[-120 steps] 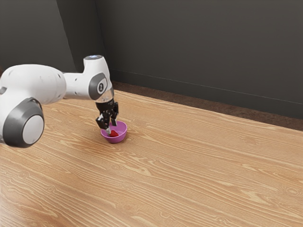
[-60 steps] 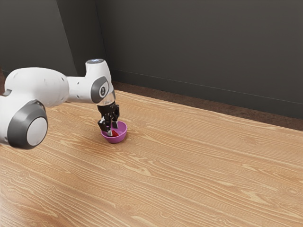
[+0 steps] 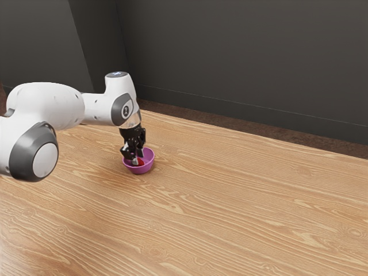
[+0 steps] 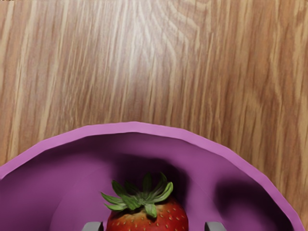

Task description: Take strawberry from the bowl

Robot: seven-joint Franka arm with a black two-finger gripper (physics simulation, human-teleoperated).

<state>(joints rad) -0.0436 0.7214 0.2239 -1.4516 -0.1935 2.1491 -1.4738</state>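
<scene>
Strawberry (image 4: 147,220) in bowl, between the fingers (image 3: 135,161). Fingers spread, one each side of the fruit, not pinching it. Wrist view: one fingertip just beside the red flesh, other one with a wider gap to it. Purple bowl flesh visible in that gap. Green leaves (image 4: 139,198) on top end of strawberry, just off the line between the fingertips, spread outward, pointed tips. Seeds visible on red skin near the fingertips.

Bowl (image 4: 136,127) is purple, round, upright, around the fingertips, which reach down inside its rim. Dark shadows on the inside wall near the fingers. Bowl sits on wood worktop (image 3: 241,201), light brown with wavy grain, below the fingers and out past them on all sides.

Arm (image 3: 49,106) white with gray joint covers, comes in from the exterior view's left, bends down above the fingers, black hand part (image 3: 133,138) directly over them. Dark wall (image 3: 241,63) well apart from fingers, beyond worktop edge. Brown floor strip (image 3: 230,123) between that edge and wall.
</scene>
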